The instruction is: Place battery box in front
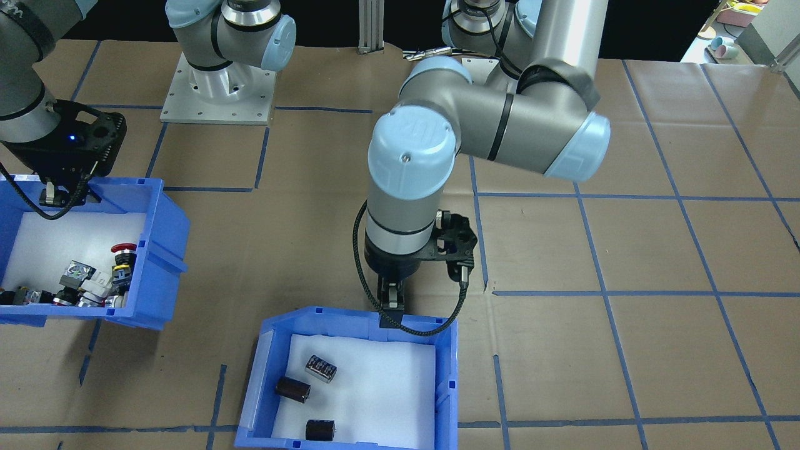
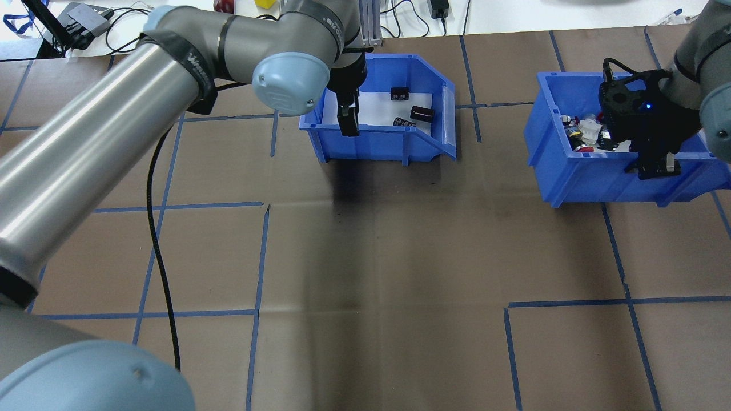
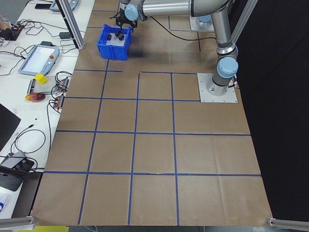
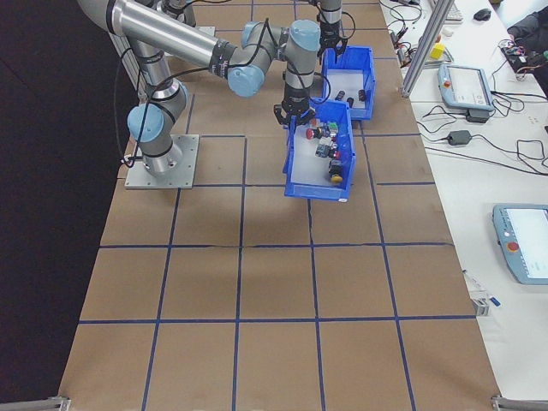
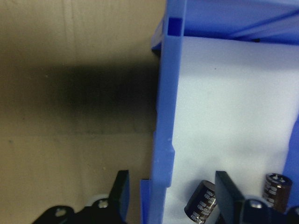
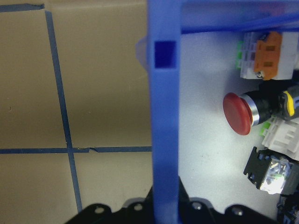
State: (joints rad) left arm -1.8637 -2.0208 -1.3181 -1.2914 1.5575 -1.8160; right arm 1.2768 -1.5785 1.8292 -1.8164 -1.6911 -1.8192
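On your left in the overhead view, the left gripper (image 2: 348,123) straddles the near wall of the battery box (image 2: 365,145) at the table's far side, its fingers (image 5: 122,193) spread apart with one outside and one inside, neither pressing the wall. Three dark cylinders (image 2: 421,113) lie on its white foam, their printing too small to read. Further right, the right gripper (image 2: 652,166) is clamped on the near wall of the switch bin (image 2: 594,177).

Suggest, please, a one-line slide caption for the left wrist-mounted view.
Open left gripper straddling the battery box wall, cylinders on foam inside.
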